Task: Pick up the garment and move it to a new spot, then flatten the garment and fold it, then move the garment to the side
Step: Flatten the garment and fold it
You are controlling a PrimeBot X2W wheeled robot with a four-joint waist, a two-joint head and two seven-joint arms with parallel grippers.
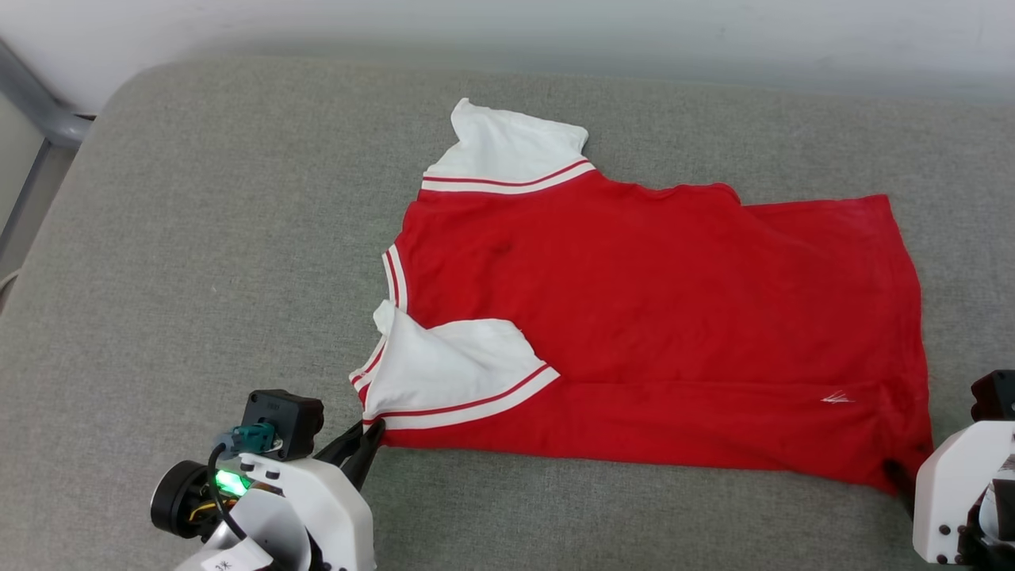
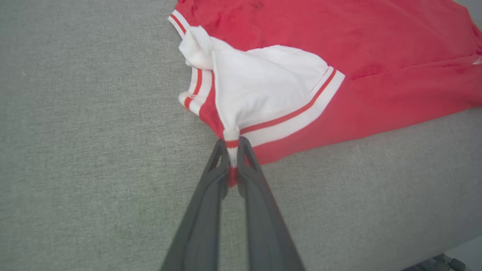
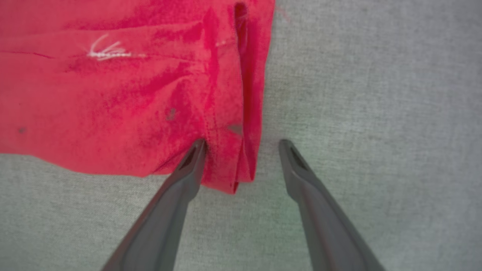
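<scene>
Currently on tabletop: red jersey T-shirt with white short sleeves and red-and-white striped trim (image 1: 650,317), lying spread out and mostly flat, collar end toward the robot's left, hem toward its right.
Tabletop: padded top with a rounded corner, covered in grey woven fabric (image 1: 198,238); the pale wall (image 1: 507,24) runs behind it.
Far sleeve: white sleeve with a striped band (image 1: 507,147), laid outward, away from the robot.
Near sleeve: white sleeve with a striped cuff (image 1: 452,373), folded inward over the red body.
Marking: small white scribble-like emblem (image 1: 836,398) on the red cloth near the hem.
Left end effector: two long dark fingers (image 2: 233,145), clenched on the corner of the near sleeve's striped cuff; a pinch of white-and-red trim stands between the tips, at the shirt's near edge.
Right end effector: two long dark fingers (image 3: 244,145), released and spread wide, straddling the near hem corner; one tip is over the red cloth, the other over bare grey fabric. Contact with the cloth cannot be told.
Left wrist: white housing with a black camera block and a lit green lamp (image 1: 230,481).
</scene>
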